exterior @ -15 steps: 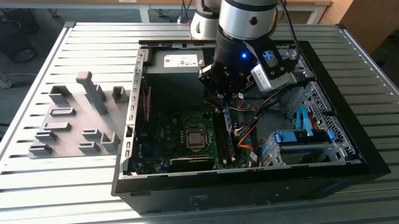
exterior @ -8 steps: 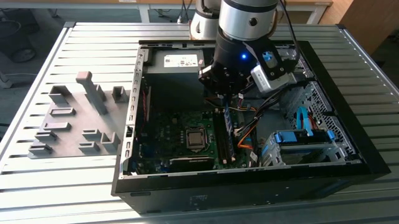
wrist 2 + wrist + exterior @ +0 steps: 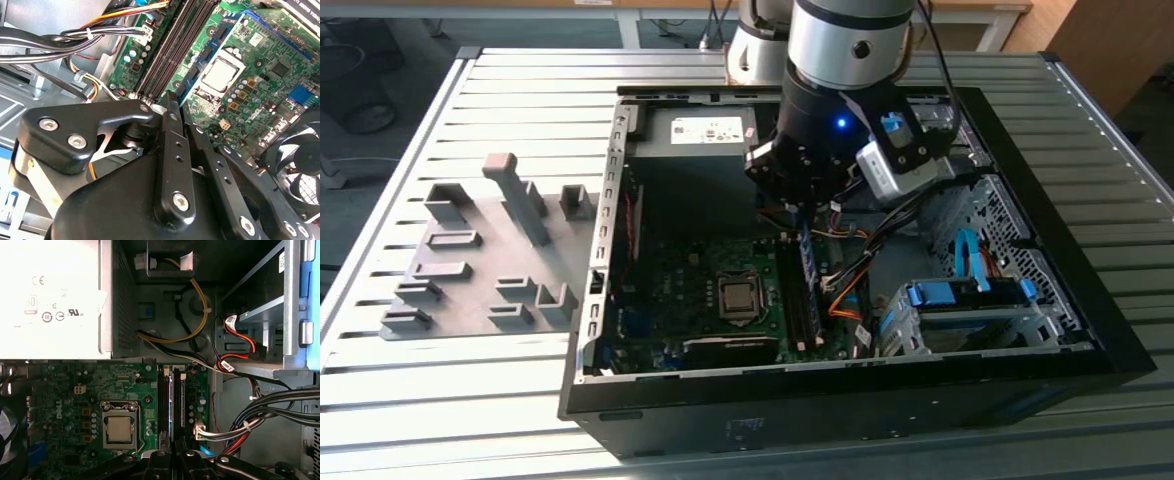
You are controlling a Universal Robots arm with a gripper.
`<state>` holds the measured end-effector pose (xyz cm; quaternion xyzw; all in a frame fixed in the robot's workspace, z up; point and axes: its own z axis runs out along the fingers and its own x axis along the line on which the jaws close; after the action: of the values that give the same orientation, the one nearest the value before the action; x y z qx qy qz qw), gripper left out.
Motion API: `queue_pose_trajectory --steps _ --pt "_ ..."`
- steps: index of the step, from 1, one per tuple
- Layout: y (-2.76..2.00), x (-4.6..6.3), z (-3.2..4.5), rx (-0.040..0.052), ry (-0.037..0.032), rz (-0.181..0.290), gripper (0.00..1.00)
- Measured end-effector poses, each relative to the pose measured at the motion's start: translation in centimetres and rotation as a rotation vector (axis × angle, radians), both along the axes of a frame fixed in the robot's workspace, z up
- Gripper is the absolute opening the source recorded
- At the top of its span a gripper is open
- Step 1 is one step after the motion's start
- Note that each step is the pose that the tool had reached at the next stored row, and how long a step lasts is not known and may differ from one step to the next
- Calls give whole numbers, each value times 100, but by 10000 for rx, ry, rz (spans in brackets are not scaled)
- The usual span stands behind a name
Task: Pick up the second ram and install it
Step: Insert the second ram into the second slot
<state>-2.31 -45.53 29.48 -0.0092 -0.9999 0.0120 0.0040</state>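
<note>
Inside the PC case point(image 3: 1067, 300), one second ram point(image 3: 809, 285) is seen on edge over the slot rails point(image 3: 795, 310), long axis from 12 to 6 o'clock. It is judged clamped directly beneath the one gripper point(image 3: 798, 222), whose fingers are drawn narrow in both wrist views.

From the second wrist view I've got the gripper point(image 3: 176, 102) right over the black slot rails point(image 3: 177, 37) on the green motherboard point(image 3: 250, 75). CPU socket point(image 3: 220, 74) sits beside the rails, fan point(image 3: 300, 160) near it, cable bundle point(image 3: 75, 37) on the rails' other side.
</note>
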Motion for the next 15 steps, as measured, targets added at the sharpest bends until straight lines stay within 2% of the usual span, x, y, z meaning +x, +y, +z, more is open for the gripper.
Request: queue_pose_trajectory --steps 15 --pt "0 0 -38 -2 1 0 14"
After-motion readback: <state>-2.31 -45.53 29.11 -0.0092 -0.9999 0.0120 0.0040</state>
